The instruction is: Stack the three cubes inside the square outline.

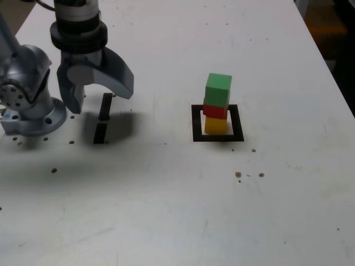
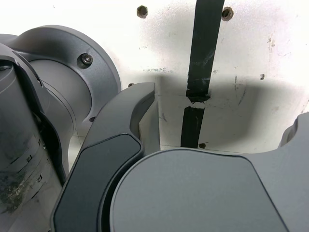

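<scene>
Yellow is the colour of the lowest cube (image 1: 216,126), which sits inside the black square outline (image 1: 239,123) on the white desk (image 1: 299,183). On top of it rests the red cube (image 1: 215,111), and on that the green cube (image 1: 218,90), so the three make one upright stack within the frame. The green cube is turned a little from the red one, and the white interior shows beside the yellow cube.

Well apart from the stack, toward the exterior view's left, the grey pincer (image 1: 104,101) hangs above the desk, its jaws spread wide and holding nothing. Below it lie two short black tape strips (image 2: 203,53), nearly end to end. Beside the pincer stands the arm's round metal base (image 1: 41,123), fixed to the desk. Small dark holes (image 2: 142,11) dot the desk's surface, and a soft shadow falls around the strips.
</scene>
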### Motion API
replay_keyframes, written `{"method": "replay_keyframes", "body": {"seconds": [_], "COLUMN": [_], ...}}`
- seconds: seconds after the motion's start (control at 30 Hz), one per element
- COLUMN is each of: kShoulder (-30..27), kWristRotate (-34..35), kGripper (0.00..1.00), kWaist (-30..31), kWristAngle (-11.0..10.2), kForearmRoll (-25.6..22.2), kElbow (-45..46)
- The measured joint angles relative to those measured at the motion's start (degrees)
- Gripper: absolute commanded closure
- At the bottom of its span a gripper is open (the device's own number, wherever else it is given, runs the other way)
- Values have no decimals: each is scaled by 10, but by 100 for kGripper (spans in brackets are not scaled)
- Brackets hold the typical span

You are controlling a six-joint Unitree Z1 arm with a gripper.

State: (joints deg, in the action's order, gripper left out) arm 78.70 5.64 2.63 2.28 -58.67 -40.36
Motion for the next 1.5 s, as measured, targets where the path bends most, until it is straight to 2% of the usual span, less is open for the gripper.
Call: {"method": "replay_keyframes", "body": {"seconds": [0.3, 0.4, 0.5, 0.7, 0.83, 0.93, 1.07, 1.37, 1.5], "kShoulder": [-1, -19, -24, -50, -79, -85, -35, 121, 183], "kWristRotate": [0, 0, 0, -3, -18, -21, -19, -19, -30], "kGripper": [0, 0, 1, 0, 0, 0, 1, 1, 1], "kWaist": [0, 0, 0, 0, 1, 15, 42, 96, 99], "kWristAngle": [0, 8, 16, 17, 8, -4, -16, -40, -43], "kForearmRoll": [-1, -7, -27, -97, -136, -165, -213, -289, -294], "kElbow": [0, 0, -7, -60, -118, -194, -279, -477, -552]}}
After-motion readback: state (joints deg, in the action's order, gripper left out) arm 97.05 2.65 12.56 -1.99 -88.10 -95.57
